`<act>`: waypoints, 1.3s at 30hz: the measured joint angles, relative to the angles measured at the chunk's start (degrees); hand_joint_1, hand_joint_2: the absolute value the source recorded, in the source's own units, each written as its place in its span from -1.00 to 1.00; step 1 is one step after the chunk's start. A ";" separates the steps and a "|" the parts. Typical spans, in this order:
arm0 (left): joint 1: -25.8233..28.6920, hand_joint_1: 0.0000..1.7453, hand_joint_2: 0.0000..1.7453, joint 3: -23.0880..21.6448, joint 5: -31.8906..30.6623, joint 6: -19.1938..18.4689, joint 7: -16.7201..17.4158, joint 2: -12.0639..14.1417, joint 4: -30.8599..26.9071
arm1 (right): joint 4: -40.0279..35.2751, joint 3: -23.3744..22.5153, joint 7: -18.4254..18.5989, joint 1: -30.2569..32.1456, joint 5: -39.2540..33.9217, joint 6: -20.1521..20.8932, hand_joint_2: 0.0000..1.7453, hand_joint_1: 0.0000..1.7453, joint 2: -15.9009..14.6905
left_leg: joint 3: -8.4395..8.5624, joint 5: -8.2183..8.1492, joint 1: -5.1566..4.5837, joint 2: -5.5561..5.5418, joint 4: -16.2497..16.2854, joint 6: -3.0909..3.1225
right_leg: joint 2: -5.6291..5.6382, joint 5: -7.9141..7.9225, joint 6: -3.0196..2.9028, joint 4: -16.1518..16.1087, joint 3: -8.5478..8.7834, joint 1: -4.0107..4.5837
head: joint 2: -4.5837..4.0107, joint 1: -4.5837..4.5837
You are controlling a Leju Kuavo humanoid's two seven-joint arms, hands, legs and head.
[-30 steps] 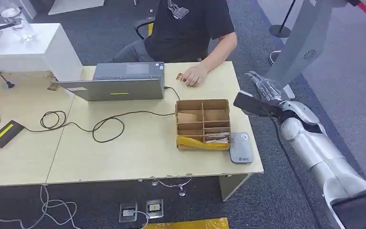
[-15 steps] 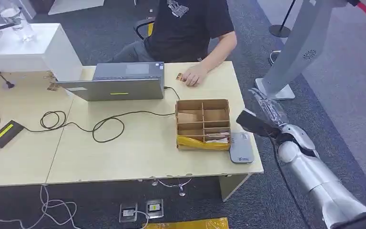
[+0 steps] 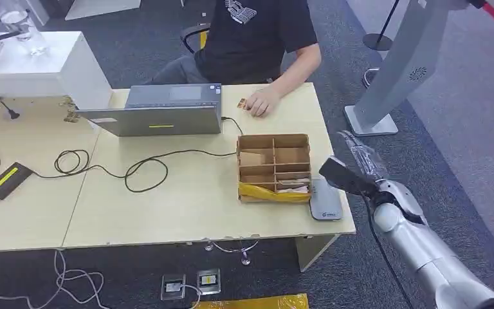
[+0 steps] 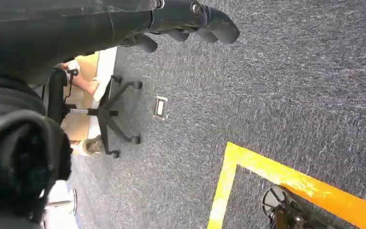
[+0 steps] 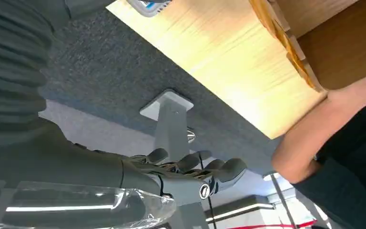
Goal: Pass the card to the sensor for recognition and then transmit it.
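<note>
You see the right hand (image 3: 350,168), fingers spread and holding nothing, just beside the flat grey card sensor (image 3: 325,199) by the brown cardboard divided box (image 3: 274,166) on the table

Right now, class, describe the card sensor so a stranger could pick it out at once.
Start at the light wooden table and go to its near corner on the robot's right. Beside the compartmented cardboard box lies the sensor: a flat grey pad with rounded corners, the only grey slab there.
</note>
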 joint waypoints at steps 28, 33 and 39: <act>-0.07 -1.00 -1.00 -0.02 0.13 0.09 0.02 0.00 0.00 | -9.09 3.43 3.58 3.48 -5.68 4.02 1.00 -1.00 -2.03 | -0.02 0.00 0.00 0.00 -0.01 0.00 | 0.00 0.00 0.00 0.00 0.00 0.00 | 0.00 0.00; -0.15 -1.00 -1.00 -0.02 -0.33 -0.31 0.02 0.00 0.00 | -10.97 4.41 4.85 4.43 -4.81 4.50 1.00 -1.00 -1.86 | -0.01 0.00 0.00 -0.01 -0.01 0.00 | 0.00 0.00 0.00 0.00 0.00 0.00 | 0.00 0.00; -0.17 -1.00 -1.00 0.00 -1.03 -0.87 0.35 0.00 0.00 | -13.79 4.85 6.49 6.15 -3.17 4.50 1.00 -1.00 -2.25 | -0.01 0.00 0.00 0.00 -0.01 0.00 | 0.00 0.00 0.00 0.00 0.00 0.00 | 0.00 0.00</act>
